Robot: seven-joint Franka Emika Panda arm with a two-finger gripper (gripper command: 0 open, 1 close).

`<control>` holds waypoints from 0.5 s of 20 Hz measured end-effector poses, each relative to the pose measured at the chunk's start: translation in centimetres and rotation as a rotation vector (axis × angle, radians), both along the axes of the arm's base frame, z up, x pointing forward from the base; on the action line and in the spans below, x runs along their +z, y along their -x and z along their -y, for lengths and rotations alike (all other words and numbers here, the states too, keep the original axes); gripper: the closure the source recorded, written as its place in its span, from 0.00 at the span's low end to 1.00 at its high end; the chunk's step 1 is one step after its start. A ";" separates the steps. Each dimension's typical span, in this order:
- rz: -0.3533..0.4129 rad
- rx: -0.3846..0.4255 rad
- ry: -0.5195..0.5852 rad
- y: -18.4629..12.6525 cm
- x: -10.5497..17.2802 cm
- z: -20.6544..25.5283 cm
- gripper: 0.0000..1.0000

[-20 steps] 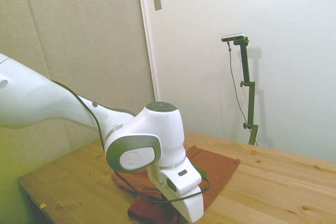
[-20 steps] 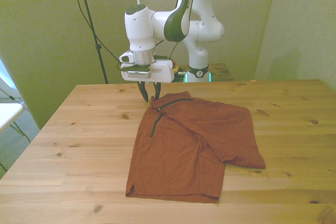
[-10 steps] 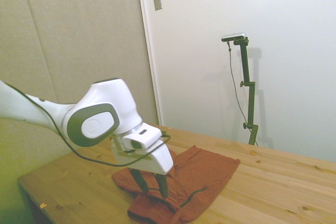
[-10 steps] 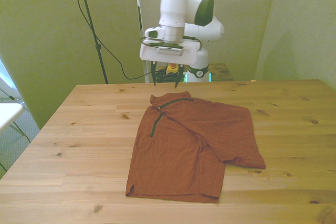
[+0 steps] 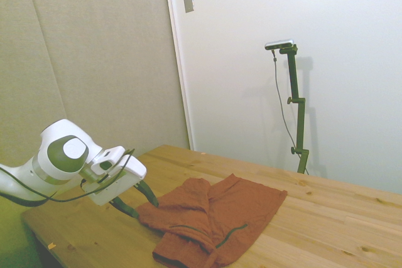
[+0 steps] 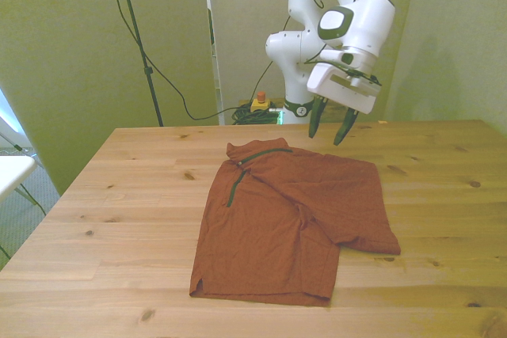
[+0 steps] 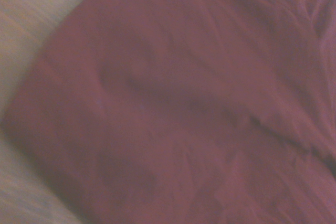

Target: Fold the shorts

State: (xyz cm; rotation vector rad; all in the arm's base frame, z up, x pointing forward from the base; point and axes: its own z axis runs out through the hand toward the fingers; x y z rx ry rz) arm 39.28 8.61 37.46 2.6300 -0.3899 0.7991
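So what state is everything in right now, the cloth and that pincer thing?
shorts: lying on the wooden table, partly folded over, nothing gripping them.
pincer: open, empty, tilted, in the air above the shorts' far corner on the front view's right.

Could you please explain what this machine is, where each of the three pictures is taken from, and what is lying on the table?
It is a white robot arm ending in a gripper with two dark fingers. One picture is taken from beside the table, one from across it facing the arm, and the blurry one from a camera on the arm's wrist. A pair of rust-red shorts with dark trim lies partly folded on the wooden table. The fingers are spread open above the shorts' far edge and hold nothing. The wrist picture shows mostly red cloth up close, with some of the table at the left edge.
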 end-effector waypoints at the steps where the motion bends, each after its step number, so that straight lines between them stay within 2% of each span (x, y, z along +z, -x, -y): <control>1: 0.038 0.028 0.018 0.1 -0.4 -0.7 0.00; 4: 0.079 0.059 0.031 0.4 -2.0 -2.0 0.00; 10: 0.063 0.088 0.037 0.1 -3.8 -3.8 0.00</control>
